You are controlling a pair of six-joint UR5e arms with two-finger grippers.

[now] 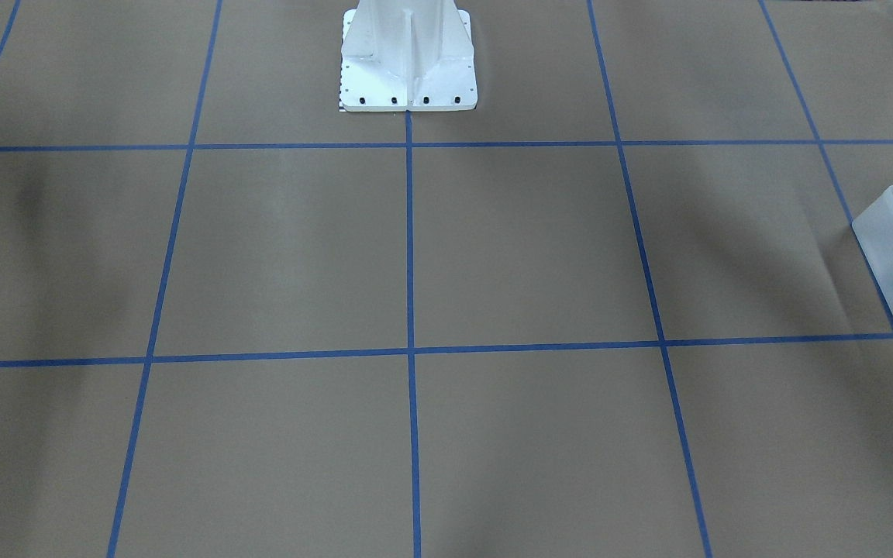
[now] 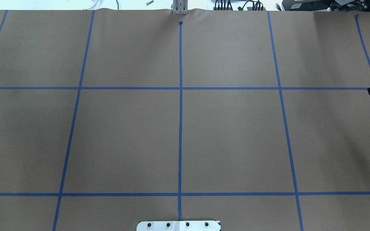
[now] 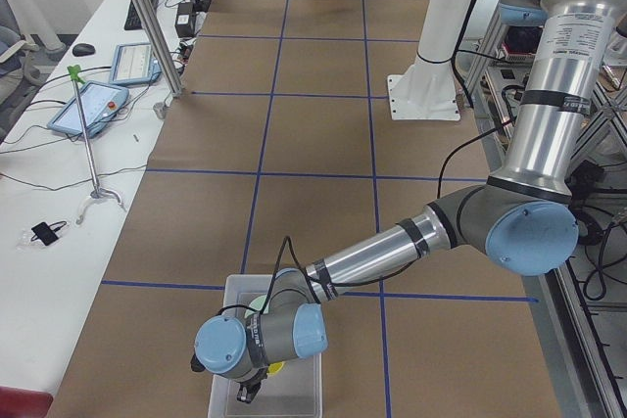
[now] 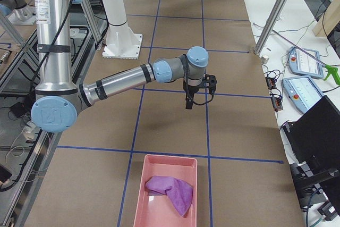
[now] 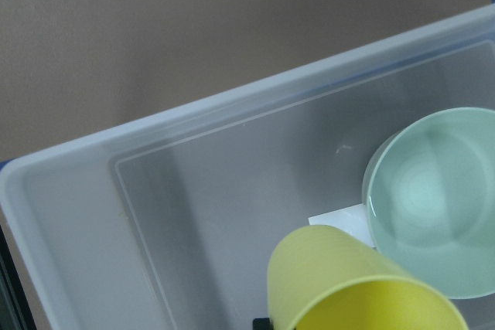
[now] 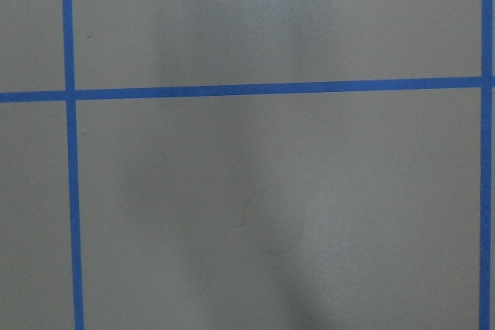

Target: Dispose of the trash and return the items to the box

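Yellow cup point(image 5: 348, 284) just below the left claw point(image 3: 251, 387), over the box point(image 5: 69, 214): light, stiff, slick, best pinched across the rim; the claw is clamped on it

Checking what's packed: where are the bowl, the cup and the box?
bowl point(image 5: 437, 202), left wrist view, inside bottom
cup point(image 5: 329, 268), left wrist view, outer side wall
box point(image 5: 232, 102), left wrist view, far rim
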